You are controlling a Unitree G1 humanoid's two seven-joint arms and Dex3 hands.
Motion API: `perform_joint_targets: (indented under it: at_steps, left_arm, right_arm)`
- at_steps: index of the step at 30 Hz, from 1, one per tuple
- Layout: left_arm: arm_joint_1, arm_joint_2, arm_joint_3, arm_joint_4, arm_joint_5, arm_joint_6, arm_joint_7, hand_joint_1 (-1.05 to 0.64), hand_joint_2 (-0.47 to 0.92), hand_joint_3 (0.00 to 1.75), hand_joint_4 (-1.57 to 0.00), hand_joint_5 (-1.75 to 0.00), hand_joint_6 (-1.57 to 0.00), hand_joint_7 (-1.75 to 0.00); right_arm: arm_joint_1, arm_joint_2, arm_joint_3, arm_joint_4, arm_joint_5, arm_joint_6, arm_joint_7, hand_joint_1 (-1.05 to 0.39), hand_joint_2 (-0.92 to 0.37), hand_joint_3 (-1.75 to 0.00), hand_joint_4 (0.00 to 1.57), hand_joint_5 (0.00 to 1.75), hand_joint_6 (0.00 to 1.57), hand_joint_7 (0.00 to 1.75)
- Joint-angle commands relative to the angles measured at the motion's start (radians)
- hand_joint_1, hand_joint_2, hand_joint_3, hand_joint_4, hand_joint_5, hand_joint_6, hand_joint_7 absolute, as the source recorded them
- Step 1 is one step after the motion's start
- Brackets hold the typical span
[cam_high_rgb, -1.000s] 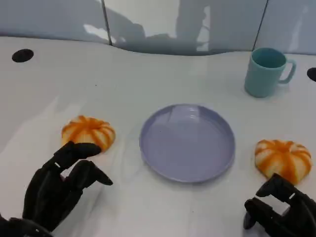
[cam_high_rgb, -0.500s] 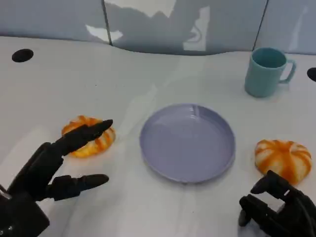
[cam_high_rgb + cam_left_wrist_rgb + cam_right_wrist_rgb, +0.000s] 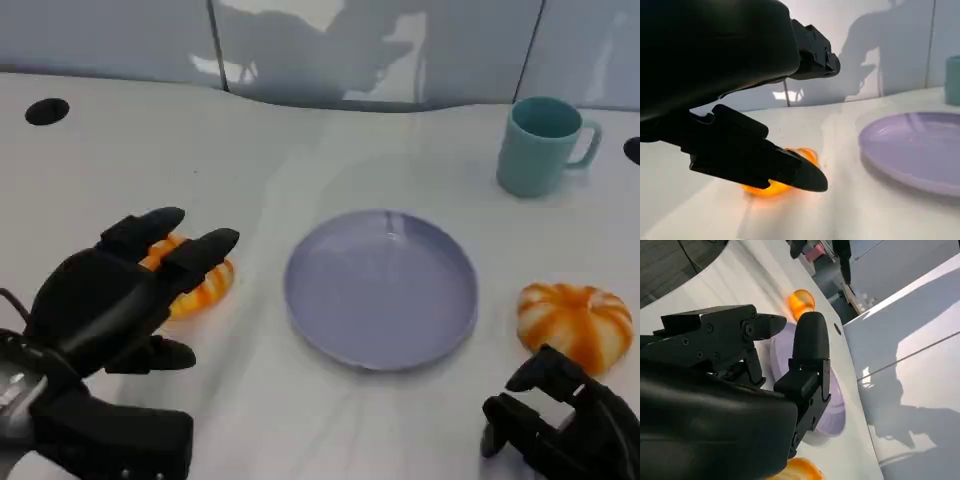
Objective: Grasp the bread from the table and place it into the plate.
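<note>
Nothing is placed yet — the plate (image 3: pixel 380 290) lies bare; the left hand (image 3: pixel 110 300), fingers spread wide, hovers over the bread (image 3: pixel 200 285) — ungrasped.

a teal mug (image 3: pixel 541 146) stands on the white table (image 3: pixel 330 150).

Bare bench (image 3: pixel 250 330) lies between the left bread (image 3: pixel 195 285) and plate (image 3: pixel 380 290); the cup (image 3: pixel 540 145) stands well apart.

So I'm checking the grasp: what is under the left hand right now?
Under the left hand lies an orange bread roll on the white table. The roll's near side is covered by the fingers, so contact cannot be told.
</note>
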Motion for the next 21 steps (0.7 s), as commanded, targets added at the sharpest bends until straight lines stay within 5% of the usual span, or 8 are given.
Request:
perform_joint_targets:
  at_steps: [1, 14, 21]
  left_arm:
    - [-0.083, 0.031, -0.082, 0.081, 0.035, 0.083, 0.010, -0.64, 0.85, 0.00, 0.00, -0.03, -0.08, 0.00]
    - [-0.359, 0.000, -0.333, 0.519, 0.056, 0.178, 0.096, -0.57, 0.85, 0.01, -0.01, -0.01, -0.07, 0.00]
    - [-0.510, -0.081, -0.442, 0.797, 0.050, 0.253, 0.136, -0.61, 0.87, 0.01, -0.01, -0.01, -0.06, 0.00]
  right_arm:
    - [0.004, -0.008, -0.008, -0.014, 0.014, 0.007, -0.004, -0.68, -0.92, -0.18, 0.76, 1.63, 0.64, 1.41]
    - [0.014, -0.013, -0.009, -0.024, 0.021, 0.016, -0.005, -0.67, -0.92, -0.17, 0.76, 1.63, 0.65, 1.39]
    - [0.018, -0.016, -0.015, -0.025, 0.025, 0.014, 0.002, -0.66, -0.92, -0.17, 0.75, 1.63, 0.65, 1.39]
